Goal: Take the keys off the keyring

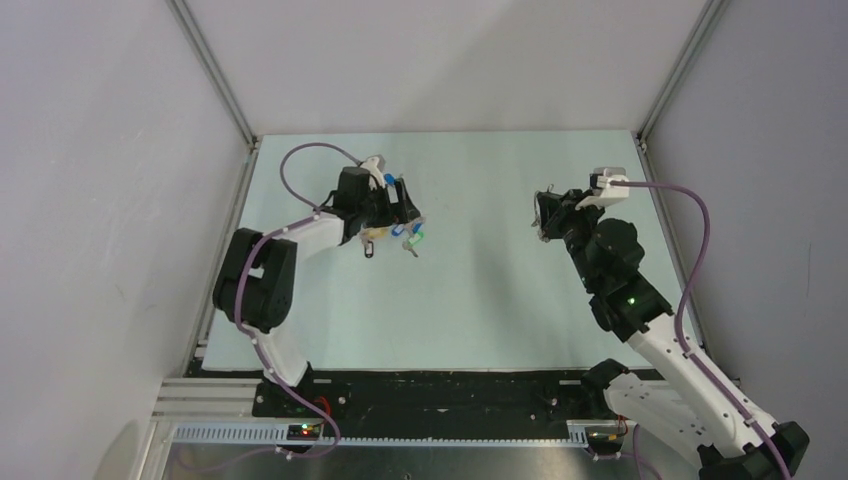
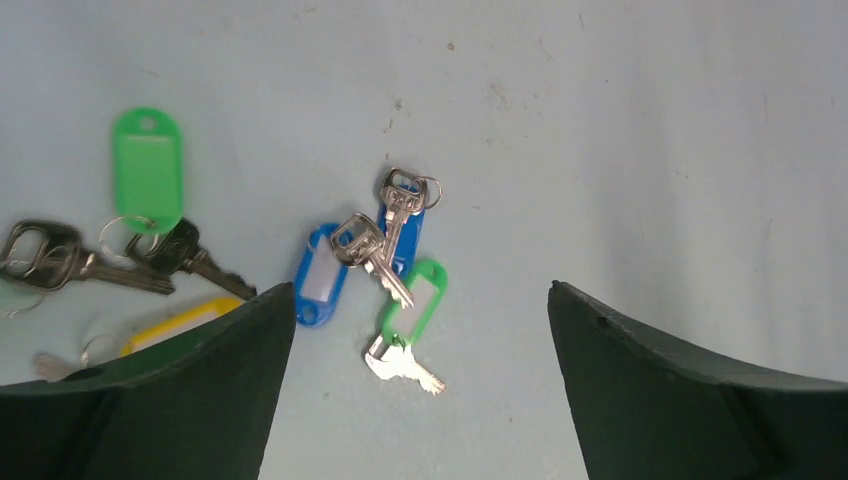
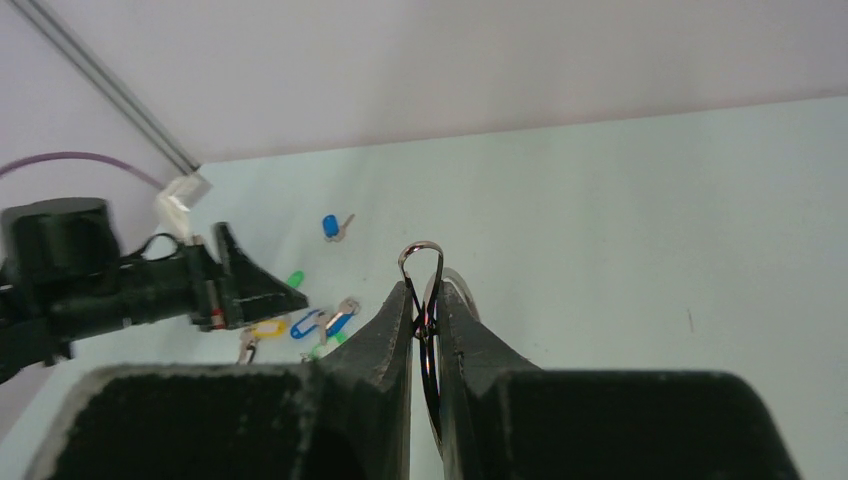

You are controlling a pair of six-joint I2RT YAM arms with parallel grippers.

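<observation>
Being pinched by the right hand (image 3: pixel 425 300), the seemingly bare keyring (image 3: pixel 460 293) is being held, only needing release; left hand (image 2: pixel 420 288) spread.

Pale green flat table top (image 1: pixel 500 300): tagged keys lie at 9 o'clock from centre, top view.
Cluster: two blue oblong plastic tags (image 2: pixel 320 275), green oblong plastic tag (image 2: pixel 418 298), three small silver keys (image 2: pixel 372 250).
At 8 to 10 o'clock of cluster: second green tag (image 2: pixel 147 170), dark keys (image 2: pixel 60 258), yellow tag (image 2: pixel 185 322).
</observation>
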